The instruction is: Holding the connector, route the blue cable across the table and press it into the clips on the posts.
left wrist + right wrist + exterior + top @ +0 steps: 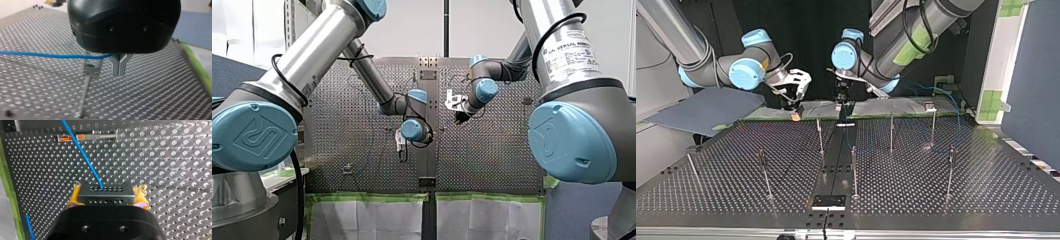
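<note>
Over the perforated worktop (162,90), my right gripper (107,196) has its yellow-padded fingers (74,198) clamped tight on the metal connector (105,191), with the blue cable (82,152) coming straight out of it. My left gripper (118,72) has its metal fingers pinched together on that cable, which runs off sideways just above the holes.

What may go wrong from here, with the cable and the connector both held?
One: my left gripper pinches the blue cable with thin metal fingers only, so it may slip when pulled.
Two: my right gripper holds the connector between yellow pads; a hard tug on the cable might twist it loose.
Three: thin posts stand across the table; the cable could snag on a wrong one.
</note>
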You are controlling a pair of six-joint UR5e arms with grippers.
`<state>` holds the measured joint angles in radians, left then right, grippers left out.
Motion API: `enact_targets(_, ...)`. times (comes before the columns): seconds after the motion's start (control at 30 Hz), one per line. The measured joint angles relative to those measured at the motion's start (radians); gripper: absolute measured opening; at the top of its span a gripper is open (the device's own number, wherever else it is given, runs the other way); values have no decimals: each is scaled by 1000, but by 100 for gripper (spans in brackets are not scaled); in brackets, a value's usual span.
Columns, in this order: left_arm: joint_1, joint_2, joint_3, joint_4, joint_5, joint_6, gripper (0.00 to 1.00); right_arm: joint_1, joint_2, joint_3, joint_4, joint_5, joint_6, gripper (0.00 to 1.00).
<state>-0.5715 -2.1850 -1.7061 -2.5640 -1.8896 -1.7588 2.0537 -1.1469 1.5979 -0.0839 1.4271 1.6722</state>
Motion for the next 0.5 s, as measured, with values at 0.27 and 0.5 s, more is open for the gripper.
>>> enact_targets(0.27,3,-12,9,13,6,-23,0,-4,8,21,-64,5,27,0)
enact_targets(0.5,4,-12,62,1,15,-36,0,-10,47,22,-84,6,31,0)
